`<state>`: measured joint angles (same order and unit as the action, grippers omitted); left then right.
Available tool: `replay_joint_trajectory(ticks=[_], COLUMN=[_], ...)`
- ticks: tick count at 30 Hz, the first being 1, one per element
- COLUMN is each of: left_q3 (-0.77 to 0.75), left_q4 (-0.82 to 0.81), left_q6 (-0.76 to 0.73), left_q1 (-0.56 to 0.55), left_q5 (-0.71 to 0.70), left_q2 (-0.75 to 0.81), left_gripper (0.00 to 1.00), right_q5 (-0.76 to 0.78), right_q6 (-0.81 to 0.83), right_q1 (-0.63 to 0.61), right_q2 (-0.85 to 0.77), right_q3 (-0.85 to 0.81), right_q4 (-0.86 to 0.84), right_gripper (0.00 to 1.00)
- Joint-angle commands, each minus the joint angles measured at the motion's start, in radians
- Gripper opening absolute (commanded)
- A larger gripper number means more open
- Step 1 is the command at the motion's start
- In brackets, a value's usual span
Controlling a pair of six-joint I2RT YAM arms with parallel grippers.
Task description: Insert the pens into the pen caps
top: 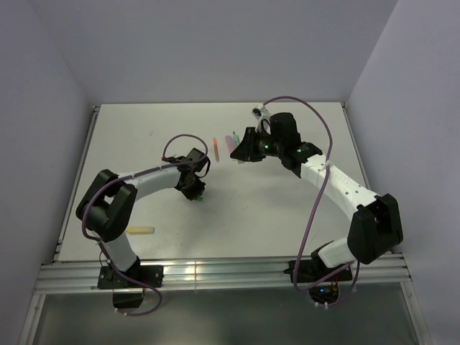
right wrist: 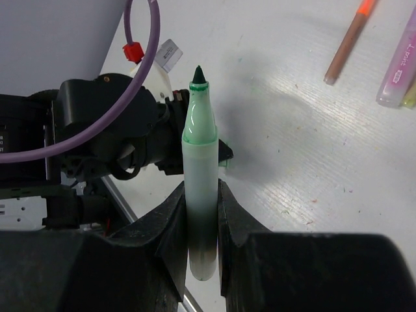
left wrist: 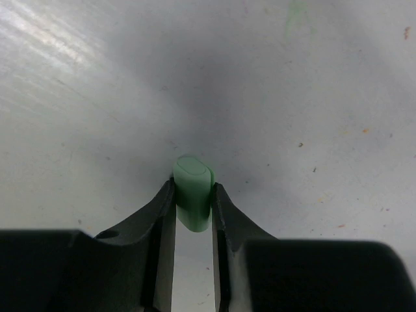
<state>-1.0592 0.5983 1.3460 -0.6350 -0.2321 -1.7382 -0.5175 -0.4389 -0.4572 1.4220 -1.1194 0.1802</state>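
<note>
At the white table (top: 287, 215), the green cap (left wrist: 192, 177) is pinched by the left gripper (left wrist: 192, 194) and the green pen (right wrist: 198, 149) is clamped low on the barrel by the right gripper (right wrist: 201, 195), probably a decent hold for light, stiff, kinda slick plastic.

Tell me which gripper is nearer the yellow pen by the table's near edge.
Left. The left gripper hangs beyond and right of the yellow pen; the right gripper is farther that way.

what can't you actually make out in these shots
- Top view: green pen too small, masked by the right end effector; green cap buried under the left end effector.
- Right wrist view: pink pen cut off by the right edge.
- Left wrist view: cap's facing end, open or closed, unclear.
</note>
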Motion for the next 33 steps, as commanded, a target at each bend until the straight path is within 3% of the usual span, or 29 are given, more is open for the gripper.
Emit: replay_joint_trajectory(ticks=[1, 11, 16, 20, 22, 26, 27, 31, 33], left_q3=[-0.018, -0.122, -0.118, -0.105, -0.119, -0.13, -0.107, -0.055, -0.055], left_q4=[-0.074, -0.308, -0.556, -0.922, -1.003, -1.195, -1.335, -1.641, -1.713], left_q6=[-0.074, -0.287, -0.323, -0.222, -0.199, -0.116, -0.081, 0.091, 0.149], left_q1=[0.024, 0.181, 0.273, 0.33, 0.339, 0.342, 0.342, 0.342, 0.343], left_q5=[0.076, 0.318, 0.598, 0.821, 0.891, 0.97, 0.985, 1.019, 1.037], left_q2=[0.041, 0.29, 0.344, 0.335, 0.328, 0.318, 0.309, 0.27, 0.247], left_gripper=[0.0, 0.0, 0.0, 0.0, 0.0, 0.0, 0.0, 0.0, 0.0], right_q5=[-0.024, -0.232, -0.39, -0.446, -0.452, -0.441, -0.44, -0.467, -0.475], right_q6=[0.023, -0.015, -0.141, -0.283, -0.328, -0.402, -0.429, -0.533, -0.575], right_q1=[0.009, 0.005, -0.009, -0.034, -0.047, -0.069, -0.075, -0.08, -0.084], right_q2=[-0.021, -0.072, -0.092, -0.094, -0.097, -0.098, -0.092, -0.06, -0.035], right_q3=[0.01, 0.066, 0.125, 0.148, 0.145, 0.144, 0.142, 0.122, 0.1], right_q4=[-0.047, -0.22, -0.415, -0.632, -0.694, -0.827, -0.847, -0.993, -1.044], right_gripper=[0.0, 0.0, 0.0, 0.0, 0.0, 0.0, 0.0, 0.0, 0.0])
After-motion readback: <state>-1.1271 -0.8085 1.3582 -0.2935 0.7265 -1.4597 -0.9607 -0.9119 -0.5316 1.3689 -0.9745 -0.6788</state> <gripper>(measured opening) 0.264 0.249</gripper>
